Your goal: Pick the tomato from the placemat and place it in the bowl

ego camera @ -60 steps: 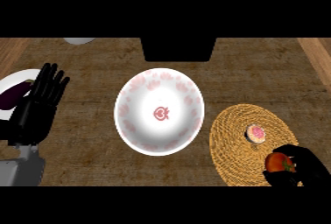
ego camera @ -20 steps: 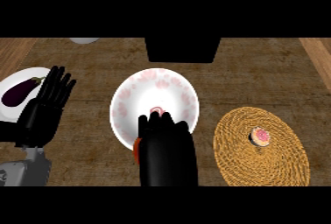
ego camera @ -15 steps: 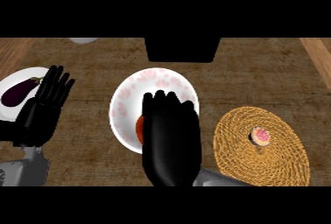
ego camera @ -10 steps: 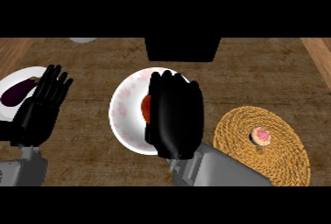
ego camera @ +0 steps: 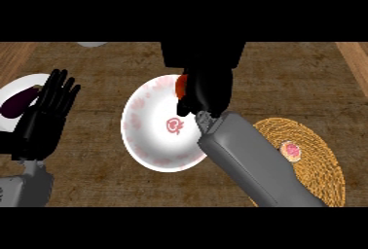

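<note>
The white bowl (ego camera: 152,143) with pink marks stands at the middle of the counter. My right hand (ego camera: 210,88) hangs over the bowl's far right rim, fingers curled down round the red tomato (ego camera: 181,86), of which only a sliver shows at the hand's left edge. Its grey forearm (ego camera: 248,160) crosses the bowl's right side and the left part of the woven placemat (ego camera: 315,163). At the left, my left hand (ego camera: 45,119) rests open with its fingers up.
A small pink round item (ego camera: 291,150) lies on the placemat. Partly behind the left hand is a white plate (ego camera: 22,83) with a purple eggplant (ego camera: 17,103). A black block (ego camera: 203,52) stands just beyond the bowl.
My right hand has travelled farther away across the bowl, from its near side to its far rim, carrying the tomato. The left hand has stayed in place.
</note>
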{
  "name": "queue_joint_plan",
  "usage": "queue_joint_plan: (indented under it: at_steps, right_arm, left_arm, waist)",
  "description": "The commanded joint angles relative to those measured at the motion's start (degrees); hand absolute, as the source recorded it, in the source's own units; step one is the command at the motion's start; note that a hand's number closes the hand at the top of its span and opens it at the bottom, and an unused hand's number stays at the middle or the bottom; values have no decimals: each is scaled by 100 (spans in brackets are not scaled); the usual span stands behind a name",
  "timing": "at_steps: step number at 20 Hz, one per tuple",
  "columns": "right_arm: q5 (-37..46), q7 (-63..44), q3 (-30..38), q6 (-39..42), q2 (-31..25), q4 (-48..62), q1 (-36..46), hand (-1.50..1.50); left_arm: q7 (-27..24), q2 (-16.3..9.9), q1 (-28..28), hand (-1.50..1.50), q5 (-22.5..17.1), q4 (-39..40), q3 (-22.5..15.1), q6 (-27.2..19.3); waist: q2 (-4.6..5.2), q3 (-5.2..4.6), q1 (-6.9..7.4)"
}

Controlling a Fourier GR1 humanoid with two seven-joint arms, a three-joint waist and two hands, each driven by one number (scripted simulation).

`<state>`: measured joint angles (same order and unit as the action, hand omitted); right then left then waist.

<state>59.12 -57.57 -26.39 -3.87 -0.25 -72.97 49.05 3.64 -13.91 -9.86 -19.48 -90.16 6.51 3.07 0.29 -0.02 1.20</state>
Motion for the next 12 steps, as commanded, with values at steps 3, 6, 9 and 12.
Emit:
queue_joint_plan:
  at_steps: [3,6,9,12]
  right_arm:
    - [-559,785,664,-78,-26,1572,71,150]
    - [-1016,246,624,-1271,24,2248,224,150]
    - [-1745,1439,1141,-747,24,2787,298,-150]
    - [-1942,2524,1279,-1463,24,3148,198,-150]
  left_arm:
    - [0,-6,66,0,-61,-35,52,96]
    - [62,114,-46,0,80,-156,-128,-32]
    - [-105,43,84,0,2,-48,0,142]
    - [-237,278,111,0,226,-52,-208,-13]
  waist:
    - [21,1,6]
    - [45,4,158]
    - [48,4,108]
    - [51,7,87]
